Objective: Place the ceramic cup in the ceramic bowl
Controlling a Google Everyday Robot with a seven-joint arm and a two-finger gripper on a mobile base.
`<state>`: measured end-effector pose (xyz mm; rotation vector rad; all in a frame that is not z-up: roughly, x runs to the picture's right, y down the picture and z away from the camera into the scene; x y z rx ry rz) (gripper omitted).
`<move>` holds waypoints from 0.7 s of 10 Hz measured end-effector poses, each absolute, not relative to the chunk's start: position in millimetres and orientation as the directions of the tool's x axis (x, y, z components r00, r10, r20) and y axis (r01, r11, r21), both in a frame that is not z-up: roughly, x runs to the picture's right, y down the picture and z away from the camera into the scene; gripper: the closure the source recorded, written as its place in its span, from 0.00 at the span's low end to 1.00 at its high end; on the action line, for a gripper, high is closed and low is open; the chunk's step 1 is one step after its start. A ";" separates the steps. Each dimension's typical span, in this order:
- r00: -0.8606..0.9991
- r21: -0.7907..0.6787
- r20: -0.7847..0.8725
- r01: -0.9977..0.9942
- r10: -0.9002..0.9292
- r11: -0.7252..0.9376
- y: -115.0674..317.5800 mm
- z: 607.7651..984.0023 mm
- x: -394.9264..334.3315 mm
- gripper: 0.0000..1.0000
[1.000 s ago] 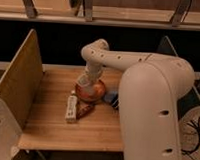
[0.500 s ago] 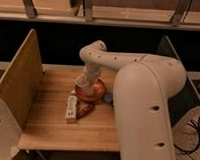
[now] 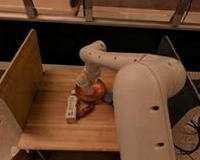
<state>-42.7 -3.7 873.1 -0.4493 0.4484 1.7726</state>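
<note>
The orange-red ceramic bowl point(image 3: 94, 91) sits in the middle of the wooden table point(image 3: 51, 130). My gripper point(image 3: 85, 83) reaches down from the pale arm point(image 3: 97, 57) and is at the bowl's left rim. A small pale shape at the gripper's tip looks like the ceramic cup point(image 3: 81, 85), right over the bowl's left edge. The gripper hides most of it. I cannot tell whether the cup rests in the bowl or is held above it.
A white rectangular box point(image 3: 71, 107) lies just left of and in front of the bowl, with a reddish-brown packet point(image 3: 85, 110) beside it. A small blue thing point(image 3: 108, 98) lies right of the bowl. Wooden side walls point(image 3: 17, 81) flank the table. The arm's bulky body point(image 3: 149, 111) covers the table's right side.
The arm's bulky body has swung a little to the left. The gripper has stayed over the bowl's left rim.
</note>
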 end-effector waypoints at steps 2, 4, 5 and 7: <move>-0.233 0.066 -0.520 -0.970 0.822 -0.233 -3.6 873.1 -42.6 0.31; -0.233 0.066 -0.520 -0.970 0.822 -0.233 -3.7 873.0 -42.4 0.20; -0.233 0.066 -0.520 -0.970 0.822 -0.233 -3.9 872.9 -42.4 0.20; -0.233 0.066 -0.520 -0.970 0.822 -0.233 -3.9 873.0 -42.3 0.20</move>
